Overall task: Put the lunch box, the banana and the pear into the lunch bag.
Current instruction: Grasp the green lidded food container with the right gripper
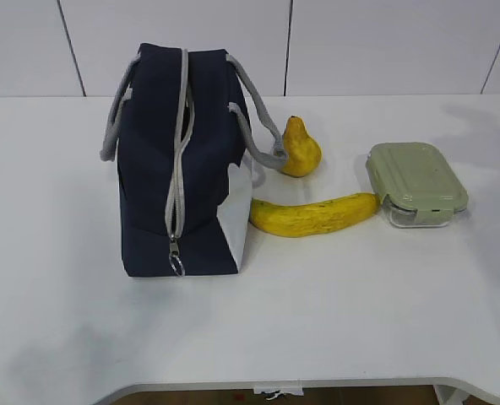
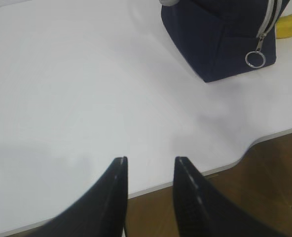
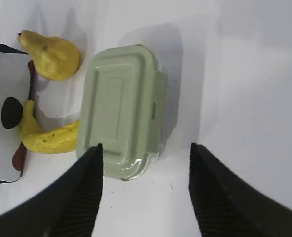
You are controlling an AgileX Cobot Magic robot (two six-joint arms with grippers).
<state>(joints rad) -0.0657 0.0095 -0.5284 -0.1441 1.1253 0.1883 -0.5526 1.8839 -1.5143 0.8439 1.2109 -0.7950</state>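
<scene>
The navy lunch bag (image 1: pixel 182 160) stands at the left of the table with its grey zipper open and the ring pull (image 1: pixel 176 267) hanging at the front. The pear (image 1: pixel 299 148) stands right of the bag. The banana (image 1: pixel 313 215) lies in front of the pear. The lunch box (image 1: pixel 415 183) with its sage-green lid sits at the right. Neither arm shows in the exterior view. My left gripper (image 2: pixel 151 160) is open and empty above the table's front edge, the bag's corner (image 2: pixel 220 44) far ahead. My right gripper (image 3: pixel 146 147) is open and empty above the lunch box (image 3: pixel 121 108), with the pear (image 3: pixel 52 54) and banana (image 3: pixel 45 138) to its left.
The white table (image 1: pixel 334 312) has a curved front edge, with brown floor (image 2: pixel 264 187) below it. A white panelled wall (image 1: pixel 360 42) stands behind the table. The bag's grey handles (image 1: pixel 258 118) hang to both sides.
</scene>
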